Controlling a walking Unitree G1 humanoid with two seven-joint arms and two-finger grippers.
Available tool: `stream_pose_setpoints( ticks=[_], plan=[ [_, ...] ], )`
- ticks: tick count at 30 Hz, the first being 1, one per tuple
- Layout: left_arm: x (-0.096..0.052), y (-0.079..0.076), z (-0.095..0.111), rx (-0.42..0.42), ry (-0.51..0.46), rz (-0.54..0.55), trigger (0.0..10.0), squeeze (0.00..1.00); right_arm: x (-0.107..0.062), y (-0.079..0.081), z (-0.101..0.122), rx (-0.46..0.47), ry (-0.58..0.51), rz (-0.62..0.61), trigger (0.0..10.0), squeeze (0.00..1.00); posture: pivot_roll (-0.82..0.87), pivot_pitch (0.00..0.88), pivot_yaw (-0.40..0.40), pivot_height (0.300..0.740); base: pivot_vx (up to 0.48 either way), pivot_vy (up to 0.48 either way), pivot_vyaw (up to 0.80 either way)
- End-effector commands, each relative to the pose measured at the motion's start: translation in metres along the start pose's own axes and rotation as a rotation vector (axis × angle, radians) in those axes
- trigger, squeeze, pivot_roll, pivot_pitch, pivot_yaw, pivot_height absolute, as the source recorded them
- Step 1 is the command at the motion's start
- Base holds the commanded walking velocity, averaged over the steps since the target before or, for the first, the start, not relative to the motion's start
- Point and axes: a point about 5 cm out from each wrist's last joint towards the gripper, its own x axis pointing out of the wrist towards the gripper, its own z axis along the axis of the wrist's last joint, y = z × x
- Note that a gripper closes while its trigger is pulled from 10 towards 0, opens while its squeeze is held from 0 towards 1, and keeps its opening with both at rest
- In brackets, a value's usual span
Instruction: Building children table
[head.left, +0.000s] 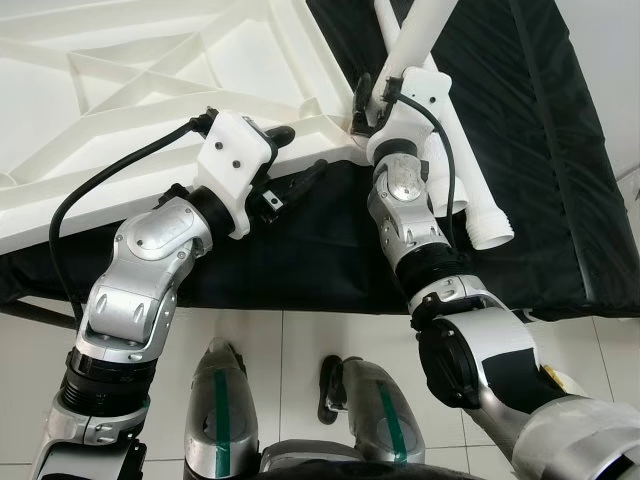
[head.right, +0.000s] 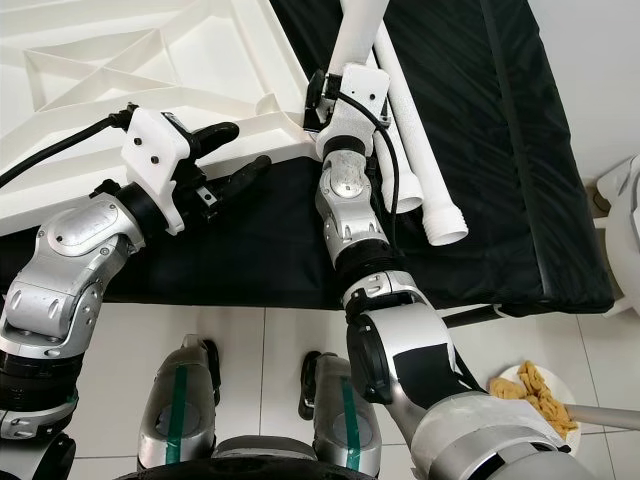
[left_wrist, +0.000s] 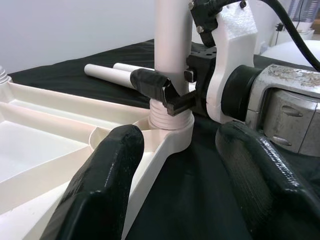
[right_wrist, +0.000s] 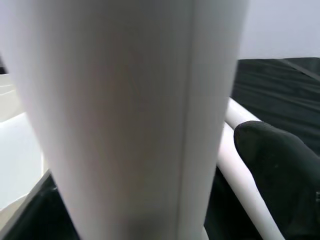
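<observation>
The white table top (head.left: 150, 90) lies upside down on a black-covered surface (head.left: 540, 150). A white table leg (head.left: 425, 30) stands upright in its near corner socket (left_wrist: 167, 125), threaded end down. My right gripper (head.left: 375, 95) is open around this leg just above the socket. My left gripper (head.left: 295, 158) is open, its two fingers straddling the table top's rim a little to the left of that corner. In the right wrist view the leg (right_wrist: 135, 115) is pressed close against the camera.
Two loose white legs (head.right: 420, 150) lie side by side on the black cover right of the corner. The cover's front edge runs just before my feet (head.left: 225, 400) on the white tiled floor. A plate of food (head.right: 535, 395) sits on the floor at the right.
</observation>
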Motion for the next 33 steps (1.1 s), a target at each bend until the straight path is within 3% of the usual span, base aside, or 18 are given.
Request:
stream_pose_setpoints(
  ticks=[1, 14, 15, 33],
  plan=[
    [0.000, -0.002, 0.002, 0.003, -0.003, 0.027, 10.0, 0.00, -0.005, -0.001, -0.008, 0.019, 0.031, -0.005, 10.0, 1.00, 0.14, 0.100, -0.113, 0.740, 0.000, 0.000, 0.00],
    [0.000, -0.002, 0.002, -0.001, -0.003, 0.033, 10.0, 0.00, -0.005, -0.004, -0.009, 0.041, 0.028, 0.119, 10.0, 1.00, 0.14, 0.105, -0.115, 0.740, 0.000, 0.000, 0.00],
    [0.000, -0.001, 0.002, -0.001, -0.003, 0.034, 10.0, 0.00, -0.006, -0.005, -0.009, 0.043, 0.030, 0.146, 10.0, 0.00, 0.14, 0.106, -0.114, 0.740, 0.000, 0.000, 0.00],
    [0.001, 0.000, 0.002, -0.001, -0.004, 0.029, 10.0, 0.00, -0.003, -0.026, -0.006, -0.003, 0.008, 0.209, 10.0, 0.00, 0.13, 0.107, -0.108, 0.740, 0.000, 0.000, 0.00]
  ],
)
